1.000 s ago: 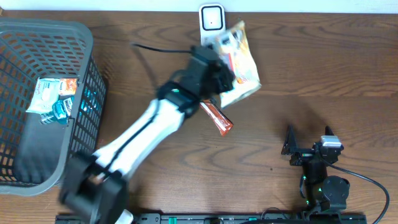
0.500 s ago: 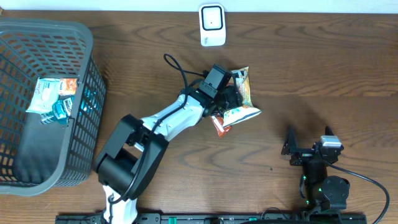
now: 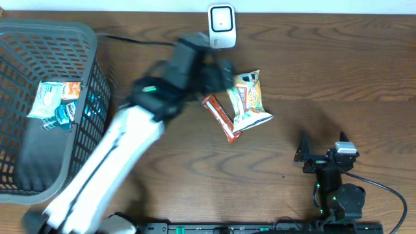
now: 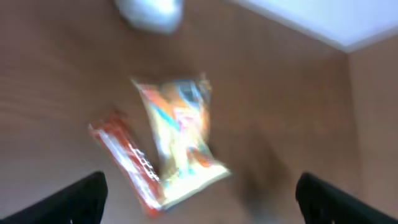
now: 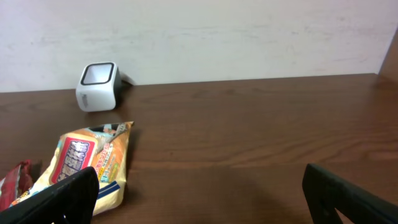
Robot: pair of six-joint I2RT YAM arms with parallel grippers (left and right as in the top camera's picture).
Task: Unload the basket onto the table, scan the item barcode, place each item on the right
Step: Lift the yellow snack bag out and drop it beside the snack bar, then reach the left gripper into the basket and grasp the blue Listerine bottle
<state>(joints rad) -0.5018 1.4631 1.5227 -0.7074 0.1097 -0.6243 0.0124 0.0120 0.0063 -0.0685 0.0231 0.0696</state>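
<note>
The item, a yellow and orange snack bag [image 3: 250, 97], lies flat on the wooden table in front of the white barcode scanner [image 3: 221, 26]. A red bar wrapper [image 3: 221, 118] lies against its left edge. My left gripper [image 3: 218, 70], blurred by motion, hovers up and left of the bag. In the left wrist view this gripper [image 4: 202, 196] is open wide with nothing in it, above the bag [image 4: 177, 127] and the wrapper [image 4: 124, 163]. My right gripper [image 5: 208, 199] is open near the table's front, with the bag [image 5: 87, 158] and scanner [image 5: 97, 86] ahead on its left.
A grey mesh basket [image 3: 91, 97] stands at the left edge with small packets [image 3: 58, 103] inside. A black cable [image 3: 136, 40] trails from the left arm across the back of the table. The right arm's base [image 3: 338, 195] sits at the front right.
The left gripper carried the bag down from the scanner to the table, opened and let it go. The arm has since pulled back up and left. The right arm has not moved.
</note>
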